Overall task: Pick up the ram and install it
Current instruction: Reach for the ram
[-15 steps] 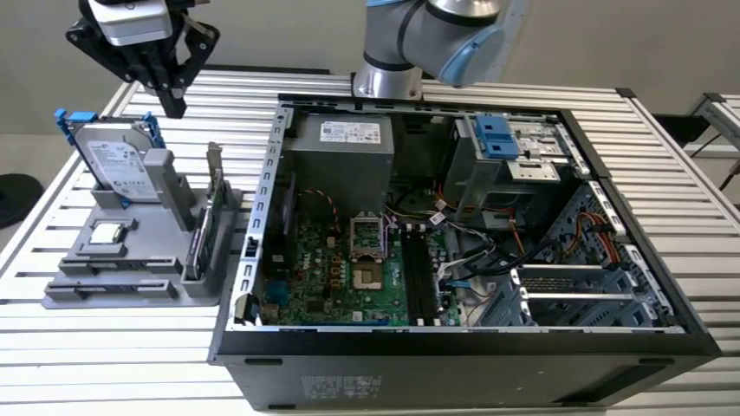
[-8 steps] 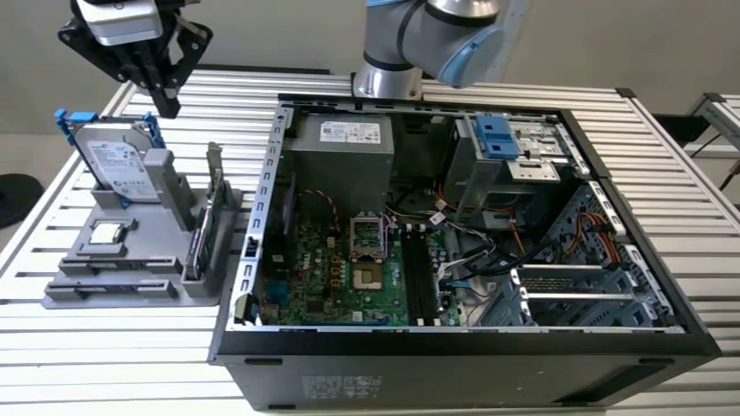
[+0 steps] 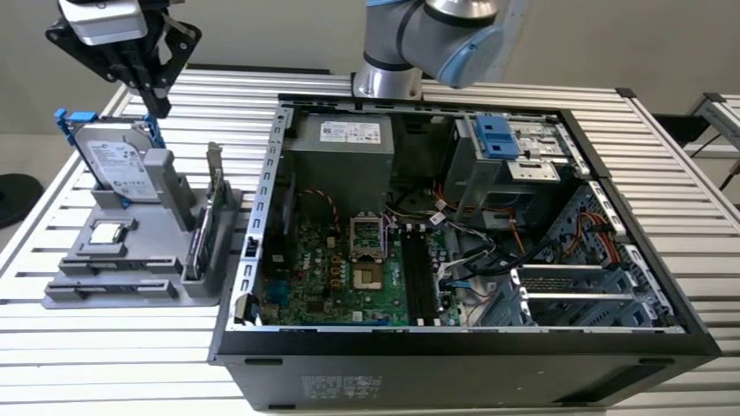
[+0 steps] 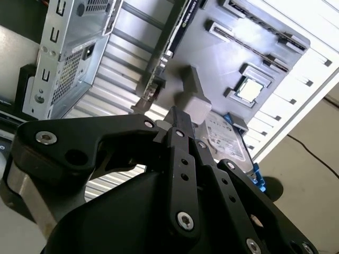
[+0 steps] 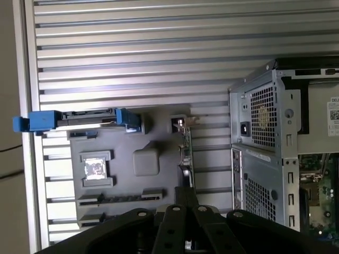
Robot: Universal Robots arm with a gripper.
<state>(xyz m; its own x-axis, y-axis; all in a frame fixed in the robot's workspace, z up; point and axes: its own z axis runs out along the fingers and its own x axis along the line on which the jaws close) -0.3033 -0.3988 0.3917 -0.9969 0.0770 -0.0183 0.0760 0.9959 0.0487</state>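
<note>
The ram is a thin dark stick [image 5: 122, 197] standing on edge in a long slot of the grey holder [image 3: 81, 290], also visible as a dark strip [image 4: 254, 38] in the second wrist view. My gripper [image 3: 155, 104] hangs high over the back of the holder, above the hard drive, at the exterior view's left. Its black fingers [image 4: 176, 119] are pressed together with nothing between them, and the tip [image 5: 185, 193] sits apart from the ram. The motherboard's long black memory slots [image 3: 418, 273] lie inside the open case.
The open computer case [image 3: 463, 347] stands at the exterior view's right of the holder. On the holder sit a silver hard drive with a blue bracket [image 3: 116, 160], a square processor [image 3: 107, 232] and an expansion card on edge [image 3: 203, 230]. The slatted table [image 3: 116, 347] carries everything.
</note>
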